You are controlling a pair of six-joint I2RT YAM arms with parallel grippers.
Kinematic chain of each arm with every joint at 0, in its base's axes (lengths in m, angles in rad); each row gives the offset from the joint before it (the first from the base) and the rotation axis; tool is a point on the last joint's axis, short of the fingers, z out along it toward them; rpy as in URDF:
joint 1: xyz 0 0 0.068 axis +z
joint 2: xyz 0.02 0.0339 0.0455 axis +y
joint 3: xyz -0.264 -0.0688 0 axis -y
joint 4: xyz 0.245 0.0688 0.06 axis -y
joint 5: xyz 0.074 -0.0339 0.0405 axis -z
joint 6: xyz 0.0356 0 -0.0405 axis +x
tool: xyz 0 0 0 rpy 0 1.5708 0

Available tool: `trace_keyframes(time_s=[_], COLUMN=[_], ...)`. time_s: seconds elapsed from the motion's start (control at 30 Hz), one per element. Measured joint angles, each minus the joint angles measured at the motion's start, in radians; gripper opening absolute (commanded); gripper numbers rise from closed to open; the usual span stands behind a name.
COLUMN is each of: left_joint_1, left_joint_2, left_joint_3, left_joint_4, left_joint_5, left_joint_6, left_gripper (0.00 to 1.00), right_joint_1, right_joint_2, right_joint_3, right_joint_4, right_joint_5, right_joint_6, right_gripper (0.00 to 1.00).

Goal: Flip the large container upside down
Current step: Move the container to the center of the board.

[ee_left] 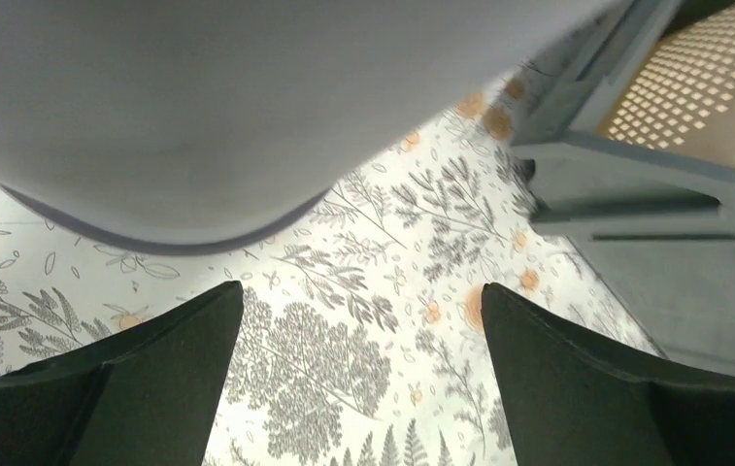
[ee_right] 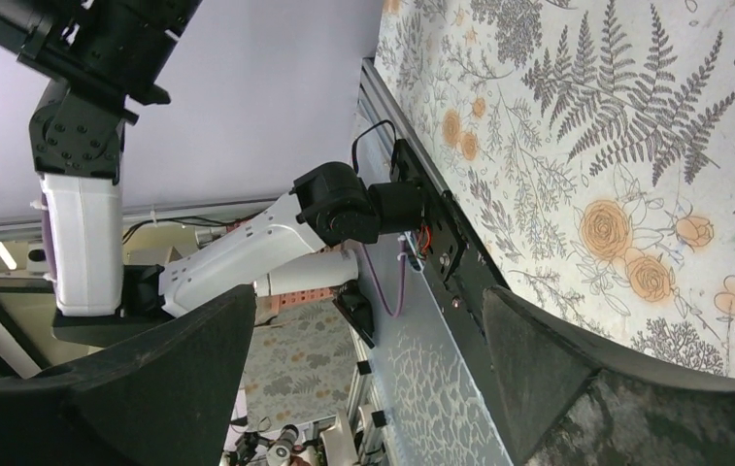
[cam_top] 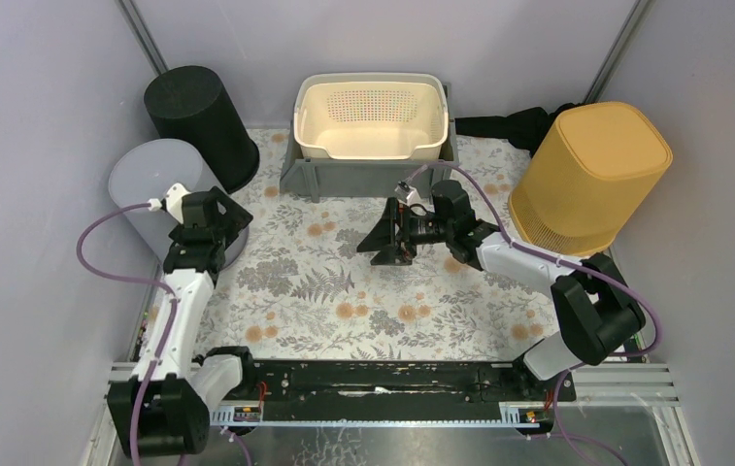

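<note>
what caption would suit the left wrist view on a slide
Open left tool close to a pale grey container on floral cloth, grey crate at right

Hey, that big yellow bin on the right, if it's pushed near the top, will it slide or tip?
The yellow bin looks like plastic with perforated lower walls, so it is probably light for its size. It is tall, so a high push would likely tip it. Its smooth sides may be slippery.
</note>
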Motion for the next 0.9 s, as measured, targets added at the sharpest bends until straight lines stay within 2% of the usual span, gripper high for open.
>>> trace_keyframes(time_s=[0.17,0.37,0.73,0.9], left_joint_1=[0.0,0.0,0.0,0.0], left_joint_2=[-0.114,-0.269,-0.357,-0.415], left_joint_3=[0.0,-0.017,0.027,0.065], left_joint_4=[-0.069,-0.135,-0.316,-0.389], left_joint_5=[0.088,0.19,0.341,0.403], left_joint_6=[0.004,0.007,0.016,0.016], left_gripper=[1.0,1.0,1.0,1.0], right_joint_1=[0.0,0.0,-0.001,-0.001], right_joint_2=[-0.007,-0.028,-0.06,-0.156], right_joint_3=[0.0,0.0,0.003,0.002], right_joint_4=[-0.023,-0.041,-0.112,-0.2], right_joint_5=[-0.008,-0.009,-0.023,-0.04], right_joint_6=[-0.005,-0.008,-0.032,-0.073], right_gripper=[1.0,0.99,0.99,0.99])
